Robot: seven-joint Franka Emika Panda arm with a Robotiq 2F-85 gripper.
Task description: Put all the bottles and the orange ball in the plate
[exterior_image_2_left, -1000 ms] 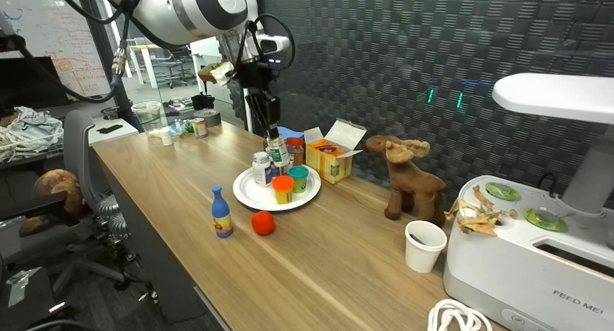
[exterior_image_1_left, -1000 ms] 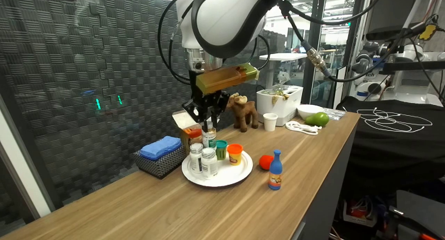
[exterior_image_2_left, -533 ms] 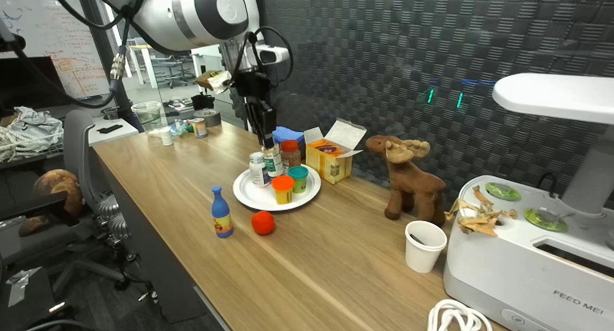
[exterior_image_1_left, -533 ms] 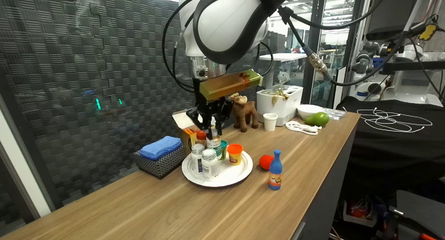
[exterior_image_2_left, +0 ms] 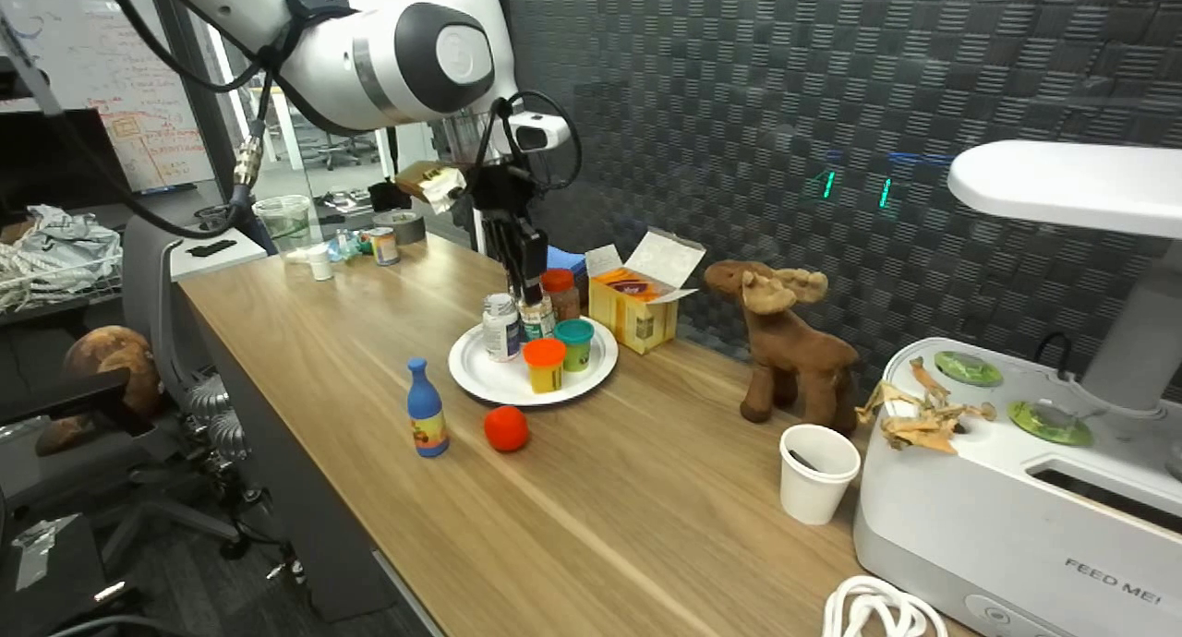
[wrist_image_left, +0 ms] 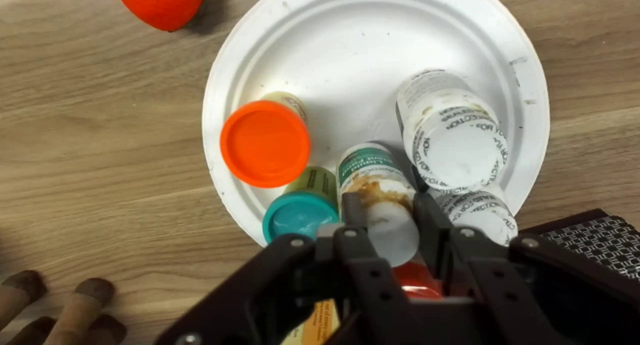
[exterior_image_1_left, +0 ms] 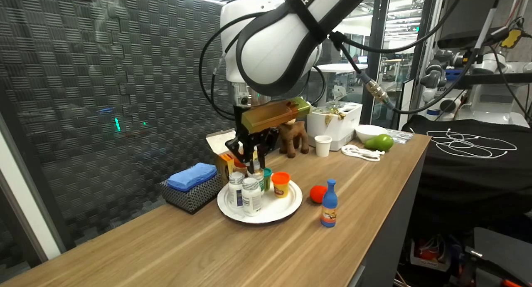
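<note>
In an exterior view, left to right: two white bottles (exterior_image_1_left: 251,200) on plate (exterior_image_1_left: 286,201), just beside my gripper (exterior_image_1_left: 256,169); green-label bottle (exterior_image_1_left: 258,177) pinched in it near the cap, can't tell if base touches plate; ball (exterior_image_1_left: 318,194), then blue bottle (exterior_image_1_left: 329,204) on table (exterior_image_1_left: 187,245), both well apart from gripper.

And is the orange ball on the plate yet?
No, in both exterior views the orange ball rests on the wooden table beside the plate, not on it.
</note>
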